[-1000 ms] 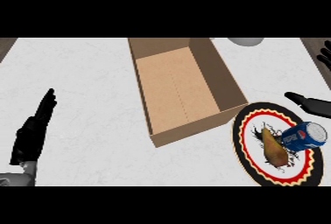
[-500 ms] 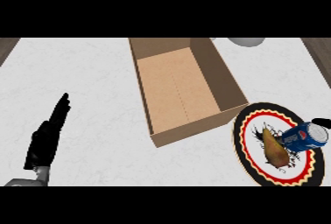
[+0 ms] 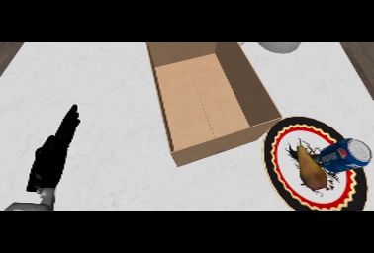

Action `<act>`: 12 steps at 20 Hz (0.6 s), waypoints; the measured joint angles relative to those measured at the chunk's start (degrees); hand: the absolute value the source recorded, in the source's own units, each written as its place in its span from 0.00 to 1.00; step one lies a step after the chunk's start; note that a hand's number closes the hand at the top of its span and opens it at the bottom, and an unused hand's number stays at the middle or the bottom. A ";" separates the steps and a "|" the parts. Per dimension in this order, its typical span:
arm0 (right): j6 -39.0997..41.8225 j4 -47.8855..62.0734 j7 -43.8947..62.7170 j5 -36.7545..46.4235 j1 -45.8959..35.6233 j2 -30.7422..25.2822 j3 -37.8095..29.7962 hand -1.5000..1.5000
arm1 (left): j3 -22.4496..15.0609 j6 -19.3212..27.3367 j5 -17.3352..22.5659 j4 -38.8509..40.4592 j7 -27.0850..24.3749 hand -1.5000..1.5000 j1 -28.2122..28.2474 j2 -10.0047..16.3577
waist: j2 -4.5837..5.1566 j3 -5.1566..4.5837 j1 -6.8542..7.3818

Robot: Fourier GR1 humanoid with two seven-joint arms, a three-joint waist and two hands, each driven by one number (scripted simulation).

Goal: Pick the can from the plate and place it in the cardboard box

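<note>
Resting at the lower left, the left hand [image 3: 53, 155] shows edge-on, fingers straight and together, pointing up the counter [image 3: 110, 99]. It holds nothing and touches nothing. Next over, the box [image 3: 211, 106] sits mid-counter with its top open and nothing inside, its long side running away from the robot and slanting a bit left. Just beside its near right corner is the plate [image 3: 272, 150]. The can [image 3: 343, 155] lies on its side on the plate's right half, long axis slanting lower left to upper right, silver end up-right. A brownish pear-like item [image 3: 312, 170] lies against or just beside the can's left. The right hand is out of view, so its fingers can't be told. The can is well apart from the left hand, with the box between them. By side, the right hand looks the natural one to reach it, closing across the can's axis. The pick is not yet begun.
</note>
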 measured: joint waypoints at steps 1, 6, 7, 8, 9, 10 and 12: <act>1.99 -0.90 1.34 0.45 0.16 -1.44 0.90 0.00 | -0.10 0.28 -0.31 -0.35 0.08 0.50 0.30 -0.09 | -0.03 0.00 0.03; 8.78 -6.40 10.06 1.39 -0.32 -3.09 4.88 0.00 | 0.46 -0.25 -0.48 -1.45 2.01 0.50 0.13 0.05 | -0.06 0.03 0.00; 9.64 -7.72 12.25 1.38 -0.48 -2.75 5.18 0.00 | 0.44 -0.29 -0.70 -1.84 2.18 0.50 0.40 -0.14 | -0.06 0.05 -0.03; 10.20 -9.11 14.87 1.53 -1.06 -2.07 5.86 0.00 | 0.68 -0.50 -0.76 -1.94 2.14 0.50 0.41 -0.12 | -0.05 0.06 -0.01; 10.35 -10.36 16.75 2.00 -0.93 -1.19 6.22 0.00 | 0.83 -0.53 -1.10 -1.12 1.51 0.50 0.24 -0.51 | -0.05 0.06 -0.08; 10.31 -11.64 18.16 2.65 -0.21 -0.52 6.28 0.00 | 0.82 -0.36 -1.62 -0.44 0.89 0.50 0.31 -1.02 | -0.05 0.06 -0.19; 10.77 -12.60 21.43 3.87 -0.93 1.31 6.58 0.00 | 1.57 -0.81 -1.52 -0.53 1.14 0.50 0.38 -1.33 | -0.04 0.07 -0.13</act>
